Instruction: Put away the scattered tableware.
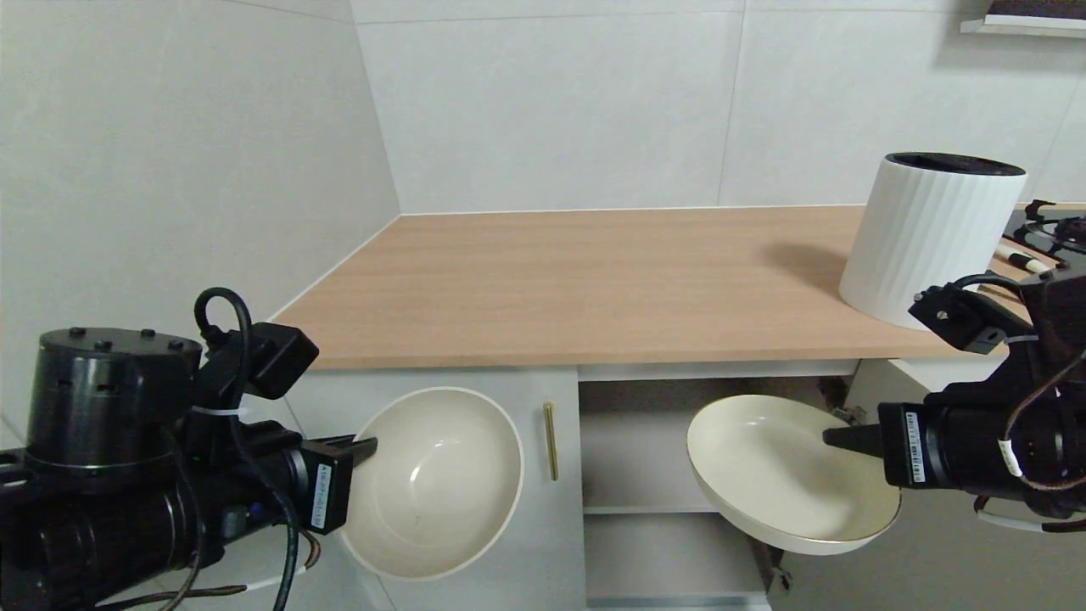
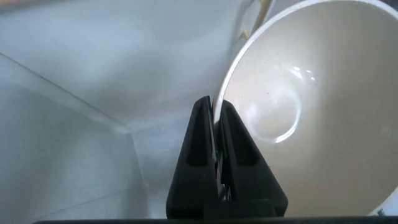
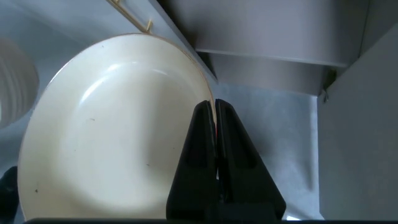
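A: Plate (image 1: 789, 475), which step?
B: Stowing, by my reading. The open cabinet (image 1: 632, 458) lies just beyond the right gripper (image 1: 836, 437). The next move needs the plate levelled and slid onto a shelf.
A: Holds?
B: Right gripper pinches the plate rim, dish hanging off its fingertips. Bowl (image 1: 441, 479) rim is clamped likewise in the left gripper (image 1: 365, 445), before the closed door (image 1: 556, 552).

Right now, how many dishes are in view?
2: a bowl in the left gripper, a plate in the right gripper. The cabinet may hide more.
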Available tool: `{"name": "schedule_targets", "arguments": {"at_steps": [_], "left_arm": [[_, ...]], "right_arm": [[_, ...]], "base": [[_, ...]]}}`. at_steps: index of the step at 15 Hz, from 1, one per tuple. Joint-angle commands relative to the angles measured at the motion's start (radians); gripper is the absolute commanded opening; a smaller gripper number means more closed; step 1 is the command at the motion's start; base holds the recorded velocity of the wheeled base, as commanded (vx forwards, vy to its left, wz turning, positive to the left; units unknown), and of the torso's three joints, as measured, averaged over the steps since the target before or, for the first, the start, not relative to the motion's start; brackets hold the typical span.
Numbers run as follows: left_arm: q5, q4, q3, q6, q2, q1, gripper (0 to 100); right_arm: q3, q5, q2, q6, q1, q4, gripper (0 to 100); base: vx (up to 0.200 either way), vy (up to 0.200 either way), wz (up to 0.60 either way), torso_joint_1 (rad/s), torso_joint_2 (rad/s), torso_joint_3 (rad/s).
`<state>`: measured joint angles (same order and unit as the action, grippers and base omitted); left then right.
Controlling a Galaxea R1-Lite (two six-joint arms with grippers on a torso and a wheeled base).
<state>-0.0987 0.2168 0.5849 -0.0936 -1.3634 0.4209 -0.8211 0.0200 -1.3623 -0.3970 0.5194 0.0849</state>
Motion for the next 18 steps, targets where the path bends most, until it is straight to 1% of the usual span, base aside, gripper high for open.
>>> {"name": "schedule_targets", "arguments": {"at_steps": [1,6,13,15,18], "left_arm": [[-0.003,0.004,-0.016,-0.001,-0.028,0.007,0],[0.002,0.004,-0.016,-0.012,-0.031,0.013,0],[0.002,0.004,-0.016,-0.012,-0.039,0.019,0],[0.002,0.004,-0.016,-0.012,-0.039,0.019,0],[0.002,0.004,-0.016,-0.012,-0.045,0.019,0]], "right_arm": [[0.002,0.0,-0.017,0.0,0.001,0.001,0],[0.002,0.0,-0.018,0.0,0.001,-0.001,0],[0.005,0.0,-0.026,0.0,0.001,-0.002,0],[0.007,0.0,-0.026,0.0,0.001,-0.001,0],[0.007,0.0,-0.026,0.0,0.001,-0.001,0]], "base": [[0.0,0.0,0.0,-0.09,0.25,0.134],[0.0,0.0,0.0,-0.149,0.42,0.263],[0.0,0.0,0.0,-0.122,0.45,0.325],[0.0,0.0,0.0,-0.036,0.21,0.159],[0.0,0.0,0.0,-0.013,0.04,0.026]]}}
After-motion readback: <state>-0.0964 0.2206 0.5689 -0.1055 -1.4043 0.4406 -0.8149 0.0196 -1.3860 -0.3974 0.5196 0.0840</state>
